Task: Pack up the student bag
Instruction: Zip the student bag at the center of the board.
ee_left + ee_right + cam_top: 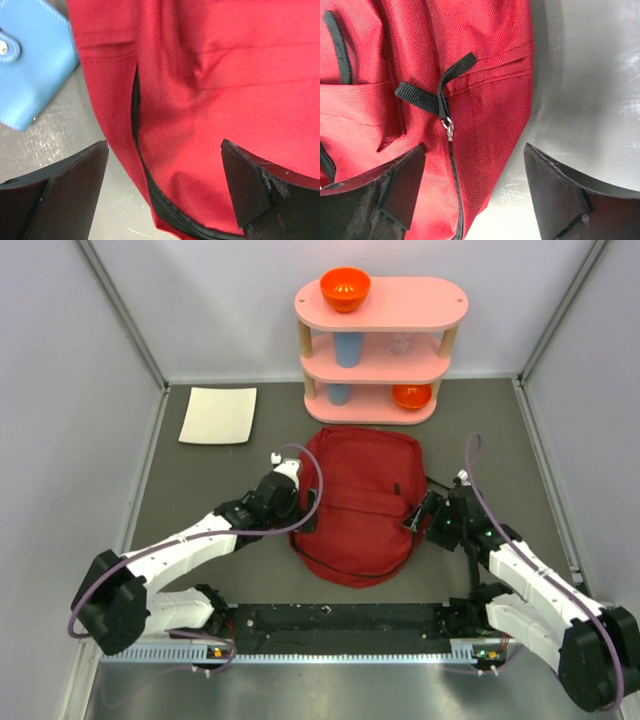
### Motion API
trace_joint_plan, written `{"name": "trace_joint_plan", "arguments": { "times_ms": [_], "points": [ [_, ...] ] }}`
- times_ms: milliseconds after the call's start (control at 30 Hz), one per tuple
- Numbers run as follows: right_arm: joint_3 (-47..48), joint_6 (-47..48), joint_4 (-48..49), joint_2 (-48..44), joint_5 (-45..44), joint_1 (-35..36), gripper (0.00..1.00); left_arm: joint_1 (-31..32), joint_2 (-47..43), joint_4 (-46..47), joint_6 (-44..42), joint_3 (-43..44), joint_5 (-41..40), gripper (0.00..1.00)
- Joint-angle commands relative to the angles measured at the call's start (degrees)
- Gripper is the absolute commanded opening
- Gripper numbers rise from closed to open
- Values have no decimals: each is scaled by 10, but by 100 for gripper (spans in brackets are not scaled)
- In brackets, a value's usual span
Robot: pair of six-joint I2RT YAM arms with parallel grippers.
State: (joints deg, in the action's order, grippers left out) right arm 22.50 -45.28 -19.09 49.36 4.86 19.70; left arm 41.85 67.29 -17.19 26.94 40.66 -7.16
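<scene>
Top view: the large soft dark-red fabric backpack (358,505) lies flat mid-frame. Left wrist: the left gripper (164,145) gapes over its black zipper (136,120); closing could pinch loose cloth. Right wrist: the right gripper (474,146), spread wide, could miss the black webbing pull (456,69).

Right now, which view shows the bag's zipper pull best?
Right wrist: the zipper pull sits close up, mid-frame on the bag. Left wrist shows only a zipper line, no pull. Top view: too small to tell.
</scene>
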Motion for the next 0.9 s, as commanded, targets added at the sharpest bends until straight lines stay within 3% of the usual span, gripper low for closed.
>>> {"name": "trace_joint_plan", "arguments": {
  "times_ms": [0, 33, 100, 133, 233, 267, 367, 433, 467, 500, 533, 600, 633, 700, 867],
  "points": [
    [3, -10, 64, 47, 38, -5, 74, -10, 22, 37, 31, -34, 30, 99],
    [8, -10, 69, 57, 39, -5, 62, -10, 37, 44, 30, -37, 43, 94],
    [12, -5, 78, 76, 38, -5, 48, -9, 57, 46, 28, -41, 106, 87],
    [17, -1, 80, 79, 34, -5, 34, -9, 78, 58, 29, -43, 124, 69],
    [28, 10, 73, 79, 11, -5, 2, -2, 95, 101, 34, -64, 208, 41],
    [32, 15, 69, 78, 4, -5, 1, 11, 94, 107, 38, -70, 212, 26],
    [45, 35, 45, 68, -20, -5, 0, 44, 80, 103, 54, -85, 210, 13],
    [49, 47, 35, 53, -23, -5, 0, 59, 60, 89, 72, -97, 186, 11],
    [48, 59, 33, 48, -19, -5, 2, 71, 52, 71, 81, -102, 172, 12],
    [48, 66, 28, 40, -13, -5, 7, 75, 44, 66, 100, -115, 154, 27],
    [52, 83, 13, 24, -17, -5, 32, 75, 23, 61, 108, -121, 144, 38],
    [63, 94, -36, 2, -47, -5, 61, 76, 0, 38, 116, -121, 122, 59],
    [69, 103, -50, -19, -69, -5, 74, 75, -26, 26, 116, -117, 89, 64],
    [88, 108, -73, -38, -98, -5, 81, 75, -56, -16, 106, -87, 44, 78],
    [111, 82, -63, -48, -120, -5, 83, 74, -92, -75, 86, 16, -72, 96]
  ]
}}
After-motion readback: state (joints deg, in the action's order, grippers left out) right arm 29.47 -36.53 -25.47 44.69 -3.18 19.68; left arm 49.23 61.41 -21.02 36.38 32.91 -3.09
